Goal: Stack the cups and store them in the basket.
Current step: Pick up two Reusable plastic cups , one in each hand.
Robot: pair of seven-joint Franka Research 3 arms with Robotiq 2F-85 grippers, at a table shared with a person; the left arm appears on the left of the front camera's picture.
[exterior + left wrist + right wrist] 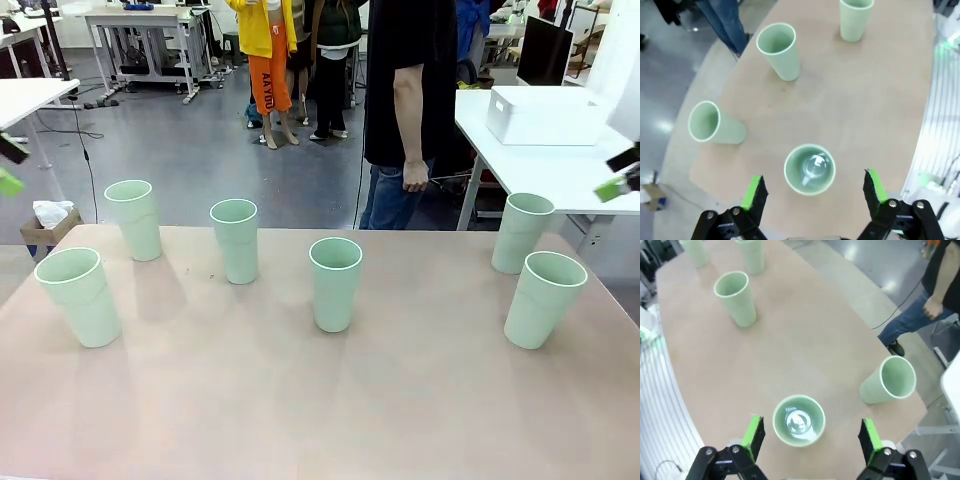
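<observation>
Currently in hand: the very start. Nothing is stacked; all six cups stand apart, upright and mouth up, and both arms are poised for a first pick.
Next move calls for: each arm coming straight down so its fingers straddle a cup wall, closing gently on the smooth tapered plastic, then lifting clear before nesting it in a neighbour. The basket is off this table, so storing looks like a long reach or a job for the person.
Room: an open workshop with a grey shiny floor (200, 150) and white benches. A person (405, 80) in a black top and jeans stands at the far side, one hand (415, 178) hanging loose.
Table: a pinkish-beige matte top (320, 410), bare apart from the cups.
Basket: the white bin (545, 115) sits on a separate white bench at far right, well apart from every cup.
Cups: from the robot's left, the near-left cup (80, 295), the far-left cup (133, 218), two middle cups (236, 238) and (335, 283), the far-right cup (522, 232) and the near-right cup (543, 298).
Left gripper (814, 185): jaws spread wide and empty, hanging high over the near-left cup, whose mouth lies between the green pads (756, 189).
Right gripper (811, 430): likewise wide and empty, centred above the near-right cup, with the far-right cup off to one side.
</observation>
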